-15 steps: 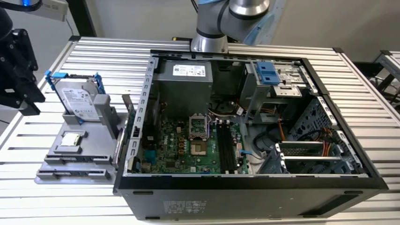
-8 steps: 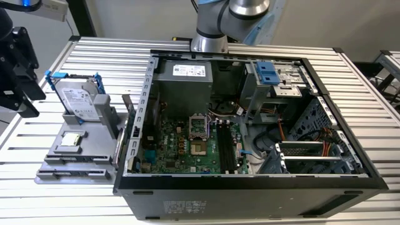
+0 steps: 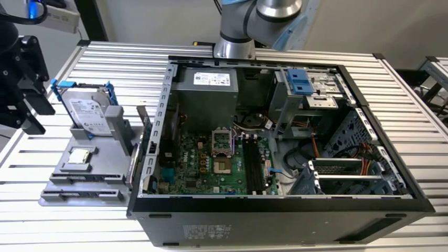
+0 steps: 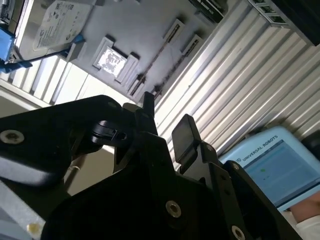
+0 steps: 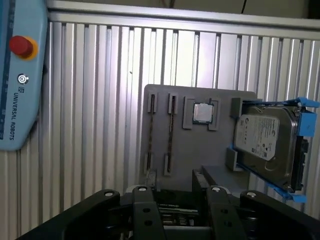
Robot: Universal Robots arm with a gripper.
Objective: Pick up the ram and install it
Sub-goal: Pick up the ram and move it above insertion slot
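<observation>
Ribbed aluminium table slats (image 3: 56,157) carry an open black tower computer case (image 3: 280,210) and, at the exterior view's left, a grey plastic parts tray (image 5: 197,147). On the tray the ram (image 5: 170,130), a thin dark circuit stick, stands on edge in a slotted holder. It sits beside a small square silver processor (image 5: 202,113) and a silver hard drive in a blue frame (image 5: 262,140), and its long faces look free for pinching. The black two-finger gripper (image 5: 175,177) hangs over the tray, fingers apart and empty, seemingly lined up with the stick. The motherboard's black memory slots (image 3: 253,165) look unfilled.
</observation>
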